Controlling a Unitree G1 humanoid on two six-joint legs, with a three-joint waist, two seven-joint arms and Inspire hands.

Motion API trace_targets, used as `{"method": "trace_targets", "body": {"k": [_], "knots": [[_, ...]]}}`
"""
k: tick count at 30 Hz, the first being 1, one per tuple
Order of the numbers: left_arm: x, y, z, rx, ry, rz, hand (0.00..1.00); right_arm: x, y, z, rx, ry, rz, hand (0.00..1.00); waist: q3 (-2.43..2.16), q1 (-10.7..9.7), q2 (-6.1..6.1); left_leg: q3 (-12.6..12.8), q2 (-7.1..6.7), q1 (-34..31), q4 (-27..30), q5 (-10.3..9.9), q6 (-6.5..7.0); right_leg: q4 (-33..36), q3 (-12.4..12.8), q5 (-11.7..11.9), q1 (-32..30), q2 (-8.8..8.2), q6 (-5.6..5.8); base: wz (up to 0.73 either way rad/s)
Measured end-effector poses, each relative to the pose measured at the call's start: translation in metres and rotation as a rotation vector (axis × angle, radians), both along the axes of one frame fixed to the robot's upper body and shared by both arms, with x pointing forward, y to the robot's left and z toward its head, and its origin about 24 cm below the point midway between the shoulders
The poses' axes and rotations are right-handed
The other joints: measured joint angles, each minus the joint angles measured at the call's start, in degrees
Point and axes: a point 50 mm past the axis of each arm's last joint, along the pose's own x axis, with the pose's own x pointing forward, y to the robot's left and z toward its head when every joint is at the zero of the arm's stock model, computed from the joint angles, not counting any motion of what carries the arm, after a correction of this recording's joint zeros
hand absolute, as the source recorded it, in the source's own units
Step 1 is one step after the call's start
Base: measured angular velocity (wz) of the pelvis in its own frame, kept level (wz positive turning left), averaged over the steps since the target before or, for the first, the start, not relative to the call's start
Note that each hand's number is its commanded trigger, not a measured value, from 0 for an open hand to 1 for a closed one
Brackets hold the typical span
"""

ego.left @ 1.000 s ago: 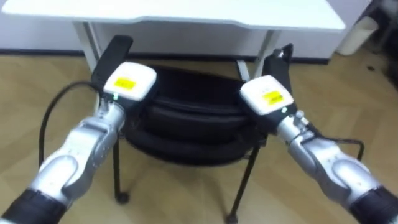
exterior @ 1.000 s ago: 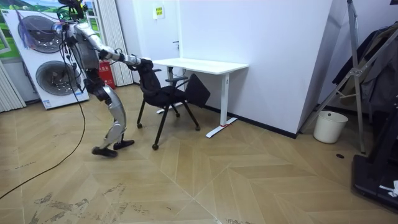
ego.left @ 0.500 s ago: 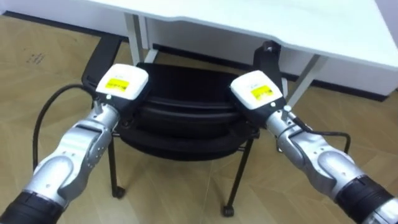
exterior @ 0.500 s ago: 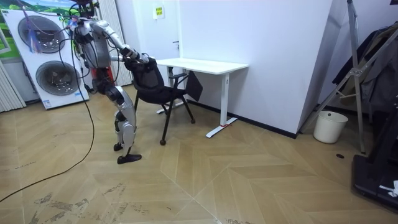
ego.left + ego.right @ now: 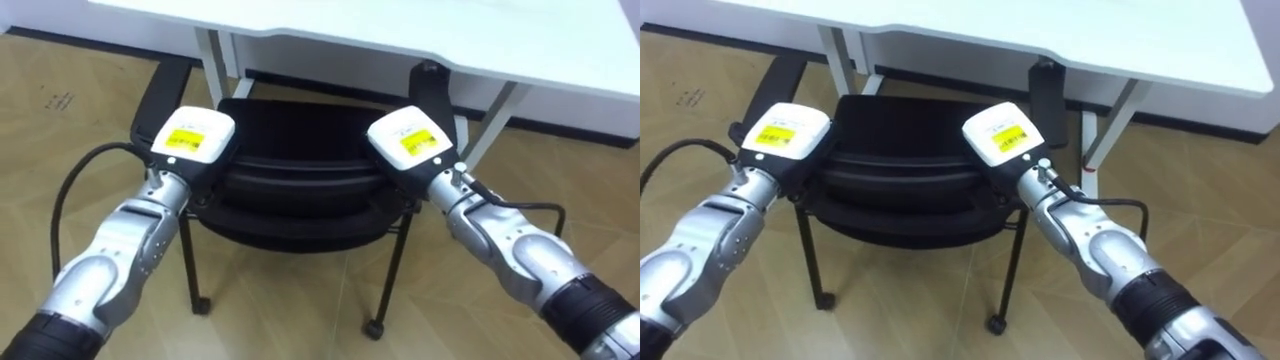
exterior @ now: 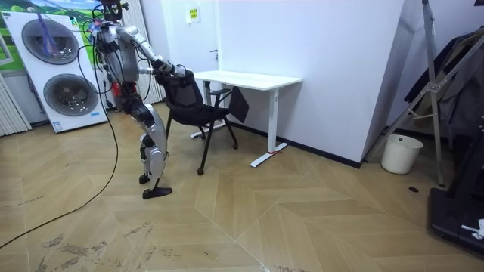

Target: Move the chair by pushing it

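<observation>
Chair [image 5: 298,185] stands at the counter [image 5: 350,25], front tucked a bit under. Left hand [image 5: 193,141] and right hand [image 5: 408,141] rest on its back, one each side, likely to push it straight. Grip: cannot tell.

You are looking down on a black chair [image 5: 300,170], upright on the wood floor [image 5: 90,140], its back nearest you and its seat [image 5: 300,125] pointing toward the white desk [image 5: 400,30]. The backrest [image 5: 300,215] is a wide, curved, dark pad; the seat beyond it is flat and black. A left armrest [image 5: 160,95] and a right armrest [image 5: 432,90] flank the seat, only the right one reaching to the tabletop's near edge. Thin black metal legs [image 5: 392,270] end in small casters [image 5: 375,327] resting on the floor. In the room view the chair stands at the desk's end on the room view's left.
</observation>
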Motion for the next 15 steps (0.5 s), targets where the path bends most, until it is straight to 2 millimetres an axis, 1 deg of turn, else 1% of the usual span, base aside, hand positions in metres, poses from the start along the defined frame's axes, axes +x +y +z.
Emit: {"method": "trace_targets", "body": {"k": [2,4,5,6,8,9,11,12,13,14,15], "knots": [[-0.001,-0.002,-0.001,0.000,0.005,-0.004,1.00,0.000,-0.002,0.000,-0.006,0.007,0.003,1.00,-0.04,-0.3,0.11,0.3,0.01,0.1,0.2,-0.2,0.00,0.6,-0.1,-0.6,0.1,-0.20,-0.06,0.06],[-0.001,-0.004,-0.003,-0.001,0.011,-0.007,1.00,-0.001,-0.004,-0.001,-0.009,0.014,0.000,1.00,0.03,-0.8,0.26,0.3,0.08,0.6,0.2,-0.2,-0.03,0.4,-0.3,-0.6,1.1,-0.04,-0.13,0.05],[-0.003,-0.006,-0.005,-0.003,0.021,-0.009,1.00,-0.003,-0.007,-0.003,-0.013,0.020,-0.002,1.00,-0.09,-1.2,0.53,0.4,0.04,1.0,0.1,-0.2,-0.04,0.2,-0.4,-0.7,1.3,-0.06,-0.09,0.11],[-0.004,-0.008,-0.008,-0.013,0.030,-0.007,1.00,-0.004,-0.010,-0.004,-0.018,0.024,-0.005,1.00,-0.19,-2.2,1.05,0.6,0.04,1.6,-0.4,-0.2,-0.04,-0.4,-0.8,-0.6,2.1,-0.01,0.05,0.10],[-0.007,-0.012,-0.012,-0.010,0.042,-0.016,1.00,-0.006,-0.012,-0.006,-0.020,0.031,-0.004,1.00,-0.32,-2.4,1.44,1.2,-0.04,2.4,-0.9,-0.2,-0.03,-0.6,-0.4,-0.5,2.5,-0.13,0.11,-0.03],[-0.009,-0.014,-0.012,-0.012,0.045,-0.020,1.00,-0.008,-0.016,-0.005,-0.026,0.027,-0.011,1.00,-0.36,-3.0,1.52,1.3,-0.04,2.5,-1.2,-0.2,-0.03,-0.7,-0.3,-0.5,2.5,-0.14,0.12,-0.08],[-0.013,-0.015,-0.013,-0.019,0.047,-0.019,1.00,-0.012,-0.017,-0.005,-0.034,0.020,-0.010,1.00,-0.42,-3.4,1.65,1.7,-0.05,3.1,-1.7,-0.2,-0.04,-1.0,0.0,-0.4,2.6,-0.12,0.21,-0.07],[-0.014,-0.016,-0.013,-0.022,0.049,-0.020,1.00,-0.016,-0.020,-0.005,-0.037,0.018,-0.015,1.00,-0.62,-3.9,1.97,1.7,-0.10,3.1,-1.7,-0.1,-0.03,-1.4,0.0,-0.3,2.8,-0.04,0.31,-0.07],[-0.015,-0.018,-0.013,-0.022,0.051,-0.024,1.00,-0.018,-0.021,-0.005,-0.040,0.013,-0.017,1.00,-0.72,-4.0,2.12,1.7,-0.15,3.1,-1.7,-0.1,-0.03,-1.5,0.0,-0.3,2.8,-0.05,0.35,0.00],[-0.016,-0.020,-0.014,-0.024,0.058,-0.034,1.00,-0.022,-0.023,-0.006,-0.038,0.007,-0.024,1.00,-0.89,-4.1,2.39,1.9,-0.16,3.1,-1.3,-0.1,-0.02,-1.7,0.2,-0.2,3.0,-0.03,0.45,-0.15],[-0.018,-0.020,-0.015,-0.023,0.067,-0.036,1.00,-0.025,-0.025,-0.007,-0.039,0.009,-0.026,1.00,-0.92,-4.2,2.44,2.3,0.14,2.7,0.6,0.0,0.00,-2.0,1.0,-0.1,3.3,0.15,0.47,-0.19]]}}
